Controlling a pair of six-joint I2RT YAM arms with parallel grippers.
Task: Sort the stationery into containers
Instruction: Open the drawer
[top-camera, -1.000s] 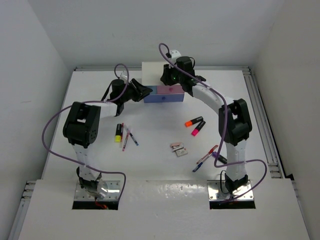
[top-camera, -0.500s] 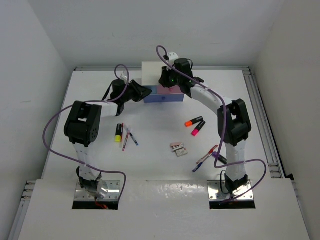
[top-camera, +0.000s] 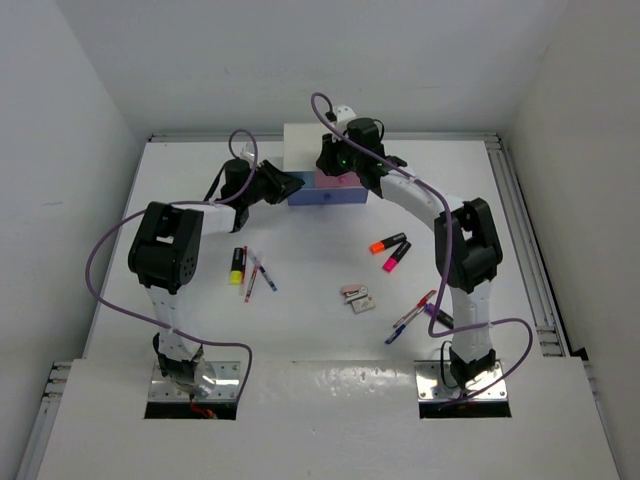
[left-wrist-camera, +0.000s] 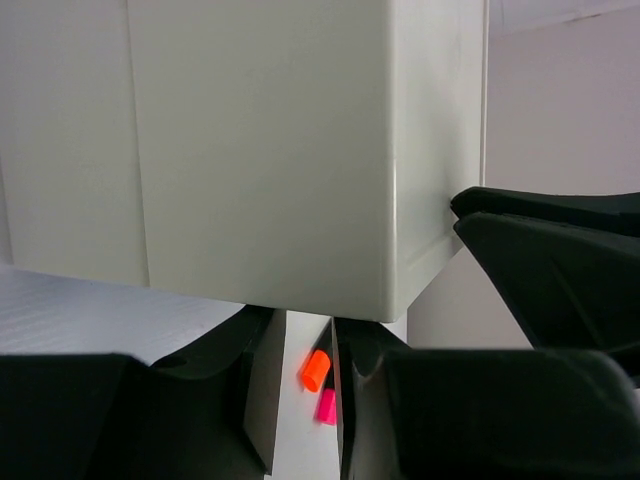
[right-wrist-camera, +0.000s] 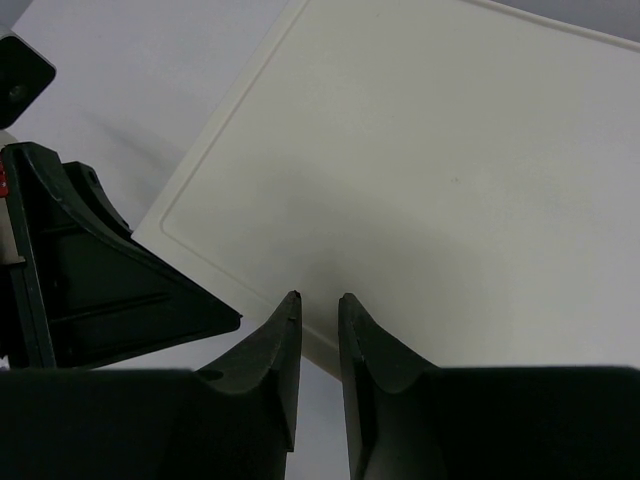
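White cabinet (top-camera: 306, 140) sitting just ahead of both jaws | left gripper (left-wrist-camera: 305, 345) jaws nearly closed, holding the blue drawer's knob | right gripper (right-wrist-camera: 318, 320) jaws nearly closed, holding nothing.

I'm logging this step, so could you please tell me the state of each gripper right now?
Left gripper: nearly shut, holding the blue drawer's knob, beside the white cabinet.
Right gripper: nearly shut, holding nothing, above the cabinet's top.

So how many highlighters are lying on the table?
4: yellow highlighter left, orange highlighter and pink highlighter centre-right, purple highlighter near the right arm. More may be hidden.
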